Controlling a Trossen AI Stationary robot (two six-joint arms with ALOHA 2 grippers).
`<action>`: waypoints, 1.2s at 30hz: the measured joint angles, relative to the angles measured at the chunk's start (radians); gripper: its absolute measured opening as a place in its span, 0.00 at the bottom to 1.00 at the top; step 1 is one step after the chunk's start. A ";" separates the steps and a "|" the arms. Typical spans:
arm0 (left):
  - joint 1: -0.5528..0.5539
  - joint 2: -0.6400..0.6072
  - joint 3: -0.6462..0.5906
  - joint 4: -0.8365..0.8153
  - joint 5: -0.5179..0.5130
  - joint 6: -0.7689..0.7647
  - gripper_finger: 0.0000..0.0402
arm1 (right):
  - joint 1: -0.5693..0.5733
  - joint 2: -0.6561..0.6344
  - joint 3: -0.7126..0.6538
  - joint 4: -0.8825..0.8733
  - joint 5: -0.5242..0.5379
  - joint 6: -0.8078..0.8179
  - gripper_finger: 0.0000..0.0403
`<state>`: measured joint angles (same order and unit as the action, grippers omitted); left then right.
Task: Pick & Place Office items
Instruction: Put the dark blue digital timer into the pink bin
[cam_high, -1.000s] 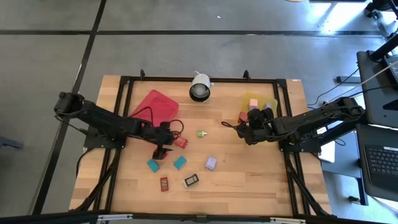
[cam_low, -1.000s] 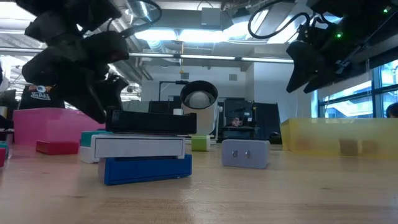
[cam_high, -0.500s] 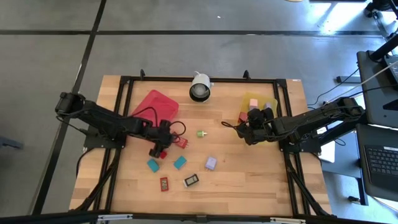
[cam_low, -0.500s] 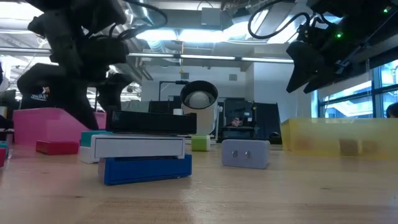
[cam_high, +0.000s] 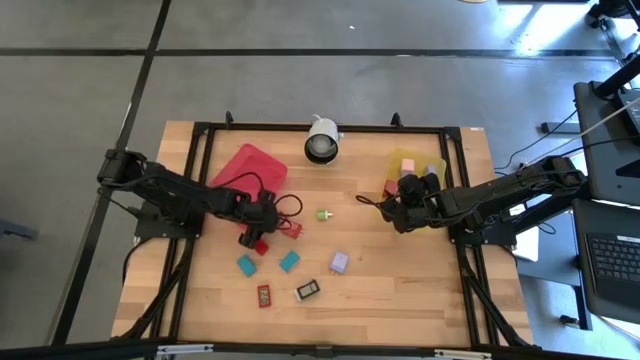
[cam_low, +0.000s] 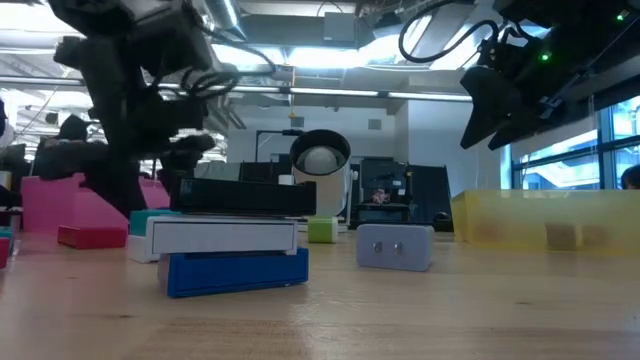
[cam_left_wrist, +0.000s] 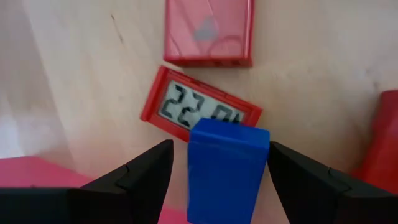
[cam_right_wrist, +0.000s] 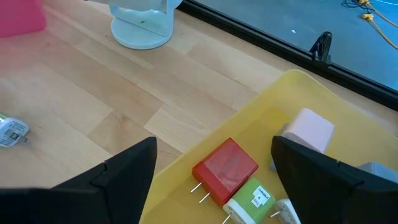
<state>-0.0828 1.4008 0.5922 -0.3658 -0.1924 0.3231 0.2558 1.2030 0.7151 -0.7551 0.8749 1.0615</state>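
Left wrist view: blue block (cam_left_wrist: 227, 171) between left claw (cam_left_wrist: 217, 174) fingers

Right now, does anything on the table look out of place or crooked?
Mostly scattered loose pieces. The left gripper is open around a blue block above a red digital clock that lies askew on the wood beside the red tray. Nothing looks spilled or damaged.
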 joint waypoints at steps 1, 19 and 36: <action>0.001 0.012 0.000 -0.003 0.000 0.008 0.64 | 0.000 0.000 0.000 0.000 0.000 0.000 0.79; 0.000 0.005 0.001 -0.006 0.028 0.023 0.39 | 0.000 0.000 0.000 0.000 0.000 -0.003 0.79; 0.015 0.004 0.282 -0.271 -0.416 -0.338 0.40 | 0.000 0.000 0.000 0.000 -0.004 0.000 0.79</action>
<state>-0.0679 1.4048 0.8741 -0.6367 -0.6083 -0.0147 0.2562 1.2030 0.7151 -0.7551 0.8711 1.0616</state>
